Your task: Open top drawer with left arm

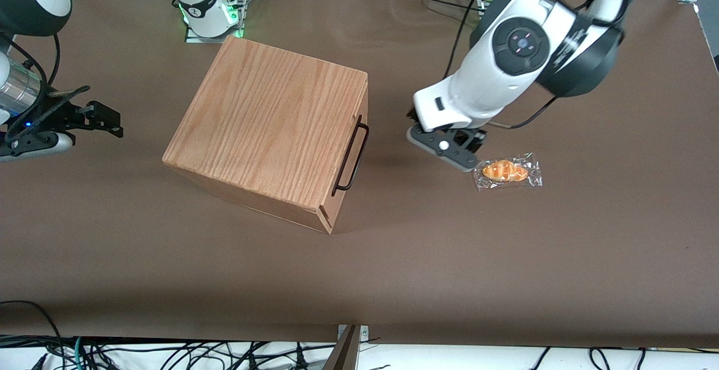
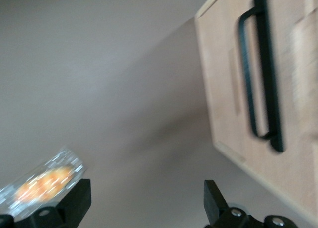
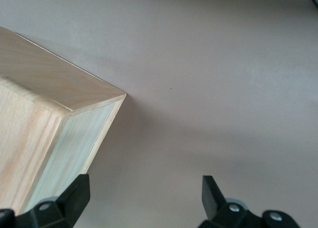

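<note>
Here we see the top drawer (image 1: 349, 154) sitting fully closed in the oak-grain cabinet (image 1: 269, 128), its front panel flush with the cabinet's face and turned toward the working arm's end of the table. Its long black bar handle (image 1: 350, 159) runs along that front, standing a little proud of the wood, and nothing touches it. In the left wrist view we find the same handle (image 2: 262, 71) on the pale front panel, with bare table between it and the fingers. The left arm (image 1: 505, 61) reaches down over the brown table (image 1: 393, 269), and its gripper (image 1: 449, 148) hangs in front of the drawer, near the handle but apart from it. We can see its two black fingertips (image 2: 77, 198) spread wide with only open table between them, so it holds nothing. Just beside the gripper, slightly nearer to the front camera and toward the working arm's end, lies a wrapped bread roll (image 1: 507, 172) in clear plastic, flat on the table.
</note>
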{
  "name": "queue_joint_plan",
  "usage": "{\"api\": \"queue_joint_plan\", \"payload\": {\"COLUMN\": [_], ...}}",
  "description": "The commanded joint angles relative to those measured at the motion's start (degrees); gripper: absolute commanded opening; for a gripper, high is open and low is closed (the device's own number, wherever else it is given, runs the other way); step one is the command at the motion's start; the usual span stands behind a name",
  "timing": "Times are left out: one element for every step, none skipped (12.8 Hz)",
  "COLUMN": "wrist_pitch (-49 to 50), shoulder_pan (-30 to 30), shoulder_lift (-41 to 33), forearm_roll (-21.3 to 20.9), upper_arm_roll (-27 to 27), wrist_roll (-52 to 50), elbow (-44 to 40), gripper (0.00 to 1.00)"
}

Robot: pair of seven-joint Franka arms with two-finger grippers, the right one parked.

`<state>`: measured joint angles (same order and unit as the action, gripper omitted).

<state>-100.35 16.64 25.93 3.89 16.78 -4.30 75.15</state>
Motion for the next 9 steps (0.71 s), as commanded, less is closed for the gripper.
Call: {"api": "queue_joint_plan", "payload": {"wrist_pitch": [-4.57, -7.11, -9.66, -11.95, -14.15, -15.82, -16.28, -16.28, -16.37], "shoulder_pan": [0.32, 0.41, 1.54, 2.25, 2.69, 3.56, 4.79, 5.15, 5.16], "shoulder_lift": [5.17, 6.66, 7.63, 8.60, 9.74, 10.36, 10.63, 10.89, 11.16], "forearm_roll": [6.10, 9.00, 10.86, 10.88, 10.88, 10.88, 10.53, 10.52, 10.61], "upper_arm_roll": [-0.35, -0.35, -0.35, -0.35, -0.35, -0.43, -0.43, -0.43, -0.43], "wrist_roll": [-0.01, -0.10, -0.18, -0.19, -0.10, -0.18, -0.19, -0.27, -0.27], "elbow": [-3.60, -3.69, -3.52, -3.34, -3.25, -3.16, -3.08, -3.08, -3.08], "gripper": [1.00, 1.00, 1.00, 1.00, 1.00, 1.00, 1.00, 1.00, 1.00]}}
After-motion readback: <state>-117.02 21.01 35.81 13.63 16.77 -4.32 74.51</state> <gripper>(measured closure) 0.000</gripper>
